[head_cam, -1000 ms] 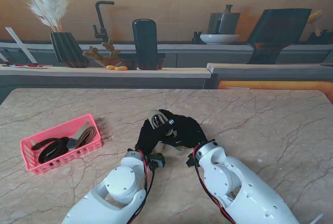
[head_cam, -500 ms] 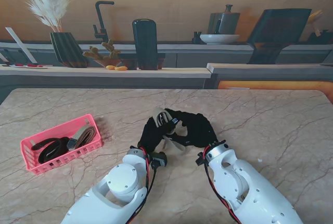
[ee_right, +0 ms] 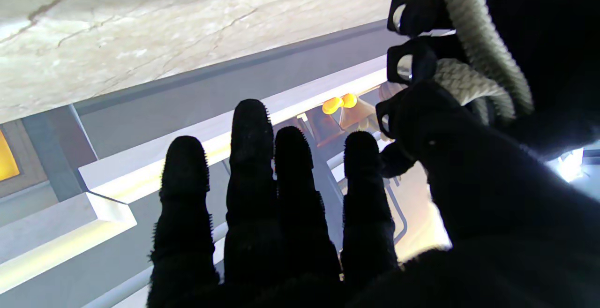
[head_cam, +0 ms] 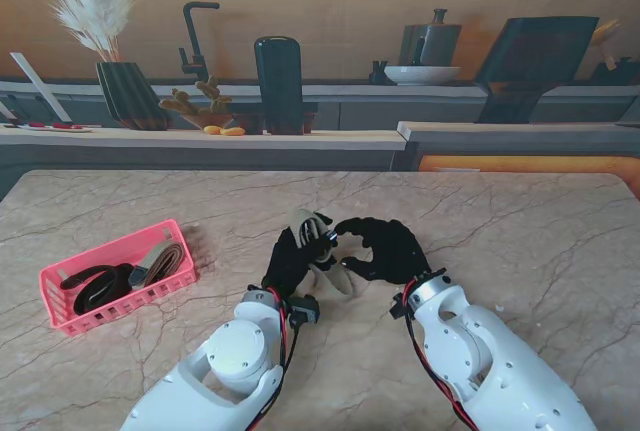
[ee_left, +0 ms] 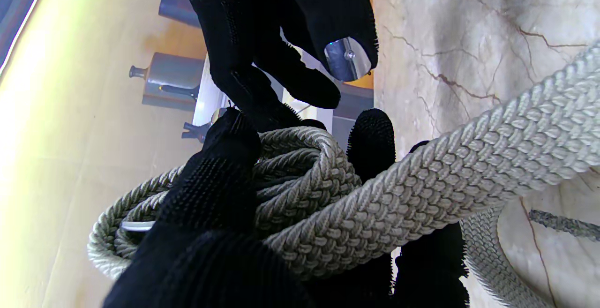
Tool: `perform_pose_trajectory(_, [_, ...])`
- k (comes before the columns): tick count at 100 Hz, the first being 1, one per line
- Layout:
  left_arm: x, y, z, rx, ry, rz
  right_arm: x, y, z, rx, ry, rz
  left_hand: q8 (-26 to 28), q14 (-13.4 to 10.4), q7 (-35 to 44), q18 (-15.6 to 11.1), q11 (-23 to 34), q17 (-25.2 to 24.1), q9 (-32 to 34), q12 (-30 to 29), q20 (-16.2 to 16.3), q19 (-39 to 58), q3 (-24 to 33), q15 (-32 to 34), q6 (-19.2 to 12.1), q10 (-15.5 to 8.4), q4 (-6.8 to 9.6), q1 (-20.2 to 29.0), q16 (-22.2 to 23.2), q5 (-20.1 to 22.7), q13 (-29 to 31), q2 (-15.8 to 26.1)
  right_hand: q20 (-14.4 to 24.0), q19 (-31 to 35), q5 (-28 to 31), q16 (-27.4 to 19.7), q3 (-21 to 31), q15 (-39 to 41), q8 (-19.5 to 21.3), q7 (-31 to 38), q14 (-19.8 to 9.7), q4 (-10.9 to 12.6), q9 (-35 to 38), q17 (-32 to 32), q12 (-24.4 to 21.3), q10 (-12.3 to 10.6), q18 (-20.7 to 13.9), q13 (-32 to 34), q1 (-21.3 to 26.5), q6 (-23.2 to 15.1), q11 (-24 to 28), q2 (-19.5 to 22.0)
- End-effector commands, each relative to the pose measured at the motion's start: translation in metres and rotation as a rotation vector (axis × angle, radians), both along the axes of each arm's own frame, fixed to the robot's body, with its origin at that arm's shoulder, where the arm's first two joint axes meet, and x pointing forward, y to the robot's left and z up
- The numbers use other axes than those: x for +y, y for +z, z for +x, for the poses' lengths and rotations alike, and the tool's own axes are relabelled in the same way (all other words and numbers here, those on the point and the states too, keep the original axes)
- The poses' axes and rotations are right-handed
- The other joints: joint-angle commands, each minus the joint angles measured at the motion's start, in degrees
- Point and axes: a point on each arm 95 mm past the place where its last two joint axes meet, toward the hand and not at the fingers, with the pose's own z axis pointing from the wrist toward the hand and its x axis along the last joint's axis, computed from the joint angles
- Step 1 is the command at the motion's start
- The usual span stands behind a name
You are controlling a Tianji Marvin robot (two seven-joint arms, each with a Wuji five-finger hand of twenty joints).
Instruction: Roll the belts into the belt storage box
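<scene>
- Belt (ee_left: 422, 191), a pale braided one, was partly coiled above the middle of the table (head_cam: 520, 221), its loose tail curving down onto the marble.
- Left hand (head_cam: 292, 259) was closed around the coil, pinning the turns.
- Right hand (head_cam: 385, 248) held nothing, its fingers (ee_right: 251, 158) half open and curved beside the coil.
- Rolling looked unfinished; next the right hand would need to wind in the tail.
- Pink belt storage box (head_cam: 60, 286), well apart to the left, already held dark belts.

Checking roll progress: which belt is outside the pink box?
The grey-beige braided belt, part-coiled in the left hand; the darker belts lie inside the pink basket.
</scene>
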Motion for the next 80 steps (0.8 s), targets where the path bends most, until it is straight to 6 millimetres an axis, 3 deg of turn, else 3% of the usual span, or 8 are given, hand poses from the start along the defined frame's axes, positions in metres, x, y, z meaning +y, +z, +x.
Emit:
perform_pose_trajectory(1, [-0.002,0.000,-0.003,-0.002,-0.002,-0.013,0.004,0.001,-0.001,-0.004,0.005,0.008,0.1,-1.2,1.8,0.4,3.0,-0.3,1.7,0.2,0.3,-0.3,0.8,-0.4,-1.9,-1.4,2.77,4.8,-0.3,2.2,-0.5,7.6,0.8,-1.2,-1.0,-0.6,1.0,-0.8,-0.4,-0.7,-1.2,2.2,-0.2,-0.1,-0.3,0.0,0.3,0.5,1.3,0.6,-0.9,1.1])
perform_pose_trajectory(7, [-0.002,0.000,-0.003,-0.004,-0.002,-0.011,0.005,0.000,0.000,0.018,0.007,0.033,0.0,-1.2,1.7,0.3,2.8,-0.5,1.3,0.1,0.3,-0.4,0.3,-0.6,-1.8,-1.5,2.71,4.5,-0.4,2.2,-0.8,7.7,0.8,-1.3,-1.5,-0.5,1.3,-0.8,-0.4,-0.7,-1.3,2.3,-0.6,-0.3,0.0,0.0,0.1,0.4,1.8,-0.9,-0.7,1.2])
perform_pose_trajectory(26, [-0.001,0.000,-0.002,-0.003,0.011,-0.011,0.008,-0.003,-0.002,0.118,0.025,0.139,-0.5,-0.9,0.8,0.2,0.5,-1.3,-0.3,-1.8,0.2,-0.9,-1.4,-1.6,-2.2,-1.4,3.03,3.7,-0.9,1.9,-2.0,8.2,1.2,-1.8,-4.1,0.3,1.3,-0.4,0.9,3.0,-1.6,3.0,-2.0,-0.7,1.6,-0.2,-0.5,-0.6,4.5,-10.4,0.4,2.2])
perform_pose_trajectory(56, [0.002,0.001,0.000,-0.025,0.035,0.021,0.003,-0.004,-0.007,0.226,0.032,0.237,-1.4,-3.6,-2.0,-0.8,-5.5,-4.8,-7.7,-6.9,0.5,-1.6,-5.0,-9.4,-3.4,-2.5,3.21,4.0,-3.4,0.8,-10.6,10.1,2.1,-2.1,-4.1,3.2,0.4,3.5,0.7,5.0,-1.8,3.1,-3.5,-1.0,5.5,0.0,-1.1,-1.6,4.9,-15.4,3.9,2.4])
perform_pose_trajectory(60, [0.003,0.002,0.000,-0.026,0.038,0.021,0.003,-0.005,-0.007,0.240,0.035,0.244,-1.1,-4.0,-2.5,-1.1,-5.1,-5.4,-8.9,-8.9,0.6,-2.0,-7.6,-10.7,-3.5,-2.6,3.54,5.4,-3.4,0.8,-11.6,10.9,2.3,-2.1,-4.1,3.9,0.2,4.5,0.6,5.0,-1.9,3.1,-3.6,-1.0,6.2,0.0,-1.2,-1.8,4.6,-15.6,4.5,2.3])
perform_pose_trajectory(80, [0.001,0.002,0.000,-0.028,0.047,0.018,0.007,-0.010,-0.007,0.329,0.070,0.276,-1.1,-5.9,-3.0,-2.3,-6.8,-8.2,-13.9,-15.5,0.1,-3.6,-9.2,-15.2,-4.0,-3.6,3.74,5.2,-5.4,0.2,-16.7,11.8,2.8,-2.1,-4.4,6.0,-0.2,7.3,0.3,4.8,-1.8,3.2,-4.5,-1.2,8.3,0.3,-1.3,-2.6,4.9,-16.1,6.0,2.4])
